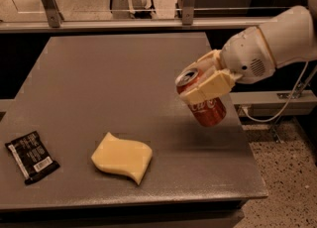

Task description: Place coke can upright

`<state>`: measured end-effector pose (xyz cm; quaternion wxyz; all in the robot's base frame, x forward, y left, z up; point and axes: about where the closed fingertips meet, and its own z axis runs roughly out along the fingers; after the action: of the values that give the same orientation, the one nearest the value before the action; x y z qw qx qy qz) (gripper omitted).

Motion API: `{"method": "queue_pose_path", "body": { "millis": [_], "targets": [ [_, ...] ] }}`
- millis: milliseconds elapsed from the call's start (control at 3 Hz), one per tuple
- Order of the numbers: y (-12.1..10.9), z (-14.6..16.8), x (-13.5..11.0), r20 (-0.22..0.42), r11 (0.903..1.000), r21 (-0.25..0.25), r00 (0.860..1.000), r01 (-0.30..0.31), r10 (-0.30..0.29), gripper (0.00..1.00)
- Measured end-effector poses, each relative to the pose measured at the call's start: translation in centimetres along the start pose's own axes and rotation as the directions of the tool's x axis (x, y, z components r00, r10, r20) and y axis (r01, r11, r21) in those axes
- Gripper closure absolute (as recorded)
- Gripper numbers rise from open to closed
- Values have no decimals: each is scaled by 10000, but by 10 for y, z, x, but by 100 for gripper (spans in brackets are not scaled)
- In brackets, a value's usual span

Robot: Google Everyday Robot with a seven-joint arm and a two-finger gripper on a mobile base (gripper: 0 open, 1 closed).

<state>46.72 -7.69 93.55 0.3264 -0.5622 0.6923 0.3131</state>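
Note:
The red coke can (208, 109) is held in the air above the right side of the grey table (124, 73). It is tilted, with its silver top (188, 77) toward the upper left and its base toward the lower right. My gripper (202, 83) comes in from the right and is shut on the can's upper part, with one cream finger (210, 87) across its front. The can does not touch the table.
A yellow wavy sponge (123, 156) lies on the table near the front edge. A black snack packet (31, 156) lies at the front left. A metal rail (148, 21) runs behind the table. The table's right edge is just to the right of the can.

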Motion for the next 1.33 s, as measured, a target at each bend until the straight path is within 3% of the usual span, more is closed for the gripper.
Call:
{"method": "queue_pose_path", "body": {
  "millis": [333,667,1000,1333],
  "targets": [
    [9,-20,-7,931,9997,149,9954,194,-207,100],
    [4,-13,-8,1726,9995,2,9845,313,-309,100],
    [-5,1,-7,3762,9981,-45,9249,616,-554,100],
    [-7,7,-17,5775,9922,222,8085,1228,-1130,100]
  ]
}}
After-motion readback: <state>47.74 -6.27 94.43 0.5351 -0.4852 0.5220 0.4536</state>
